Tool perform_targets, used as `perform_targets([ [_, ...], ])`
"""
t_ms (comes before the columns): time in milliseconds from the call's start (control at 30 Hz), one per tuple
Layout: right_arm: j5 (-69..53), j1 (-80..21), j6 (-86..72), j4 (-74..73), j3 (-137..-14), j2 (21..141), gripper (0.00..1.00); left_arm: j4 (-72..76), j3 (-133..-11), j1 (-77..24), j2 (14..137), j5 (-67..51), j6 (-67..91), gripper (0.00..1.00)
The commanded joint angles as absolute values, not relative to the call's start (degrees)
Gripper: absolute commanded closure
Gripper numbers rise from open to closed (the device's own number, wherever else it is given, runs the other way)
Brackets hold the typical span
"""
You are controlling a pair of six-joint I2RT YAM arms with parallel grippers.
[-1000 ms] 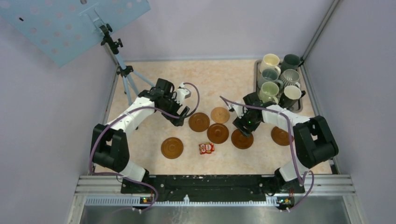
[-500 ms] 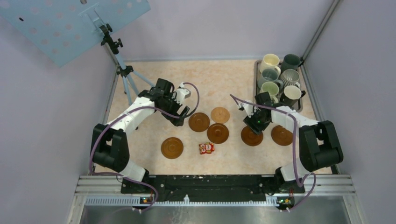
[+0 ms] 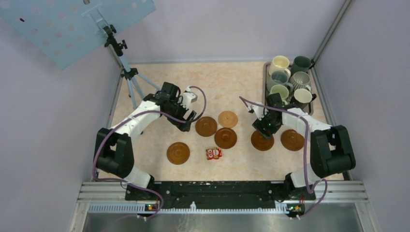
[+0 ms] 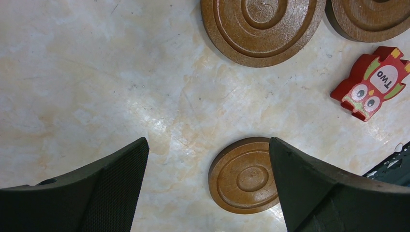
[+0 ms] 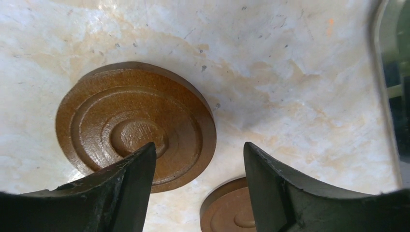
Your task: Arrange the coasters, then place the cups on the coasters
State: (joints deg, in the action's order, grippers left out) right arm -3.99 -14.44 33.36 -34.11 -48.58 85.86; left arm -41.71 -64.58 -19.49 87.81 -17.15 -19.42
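Coaster [image 5: 135, 125] flat, partly beneath the parted right gripper [image 5: 199, 153]

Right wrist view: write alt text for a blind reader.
The right gripper, jaws open and empty, hangs over a pale marbled table. One grooved brown coaster lies partly hidden behind it, a second coaster peeks in at the bottom, and a tray rim shows far right.
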Motion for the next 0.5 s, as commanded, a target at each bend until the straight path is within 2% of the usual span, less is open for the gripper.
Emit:
perform_targets([
  [0, -9.00, -13.87, 31.78, -36.92, -56.31, 83.61, 0.33, -41.71, -64.21, -19.01, 87.16, -18.63, -18.53, 0.01],
  [167, -16.49, -15.85, 27.22, -34.22, -59.35, 83.24, 0.32, -43.37, -63.38, -18.13, 85.92, -20.88, -19.15, 0.01],
  [467, -16.77, -27.91, 15.10, -23.29, -58.26, 88.38, 0.32, -45.39, -62.43, -17.32, 81.73, -18.38, -20.49, 0.01],
])
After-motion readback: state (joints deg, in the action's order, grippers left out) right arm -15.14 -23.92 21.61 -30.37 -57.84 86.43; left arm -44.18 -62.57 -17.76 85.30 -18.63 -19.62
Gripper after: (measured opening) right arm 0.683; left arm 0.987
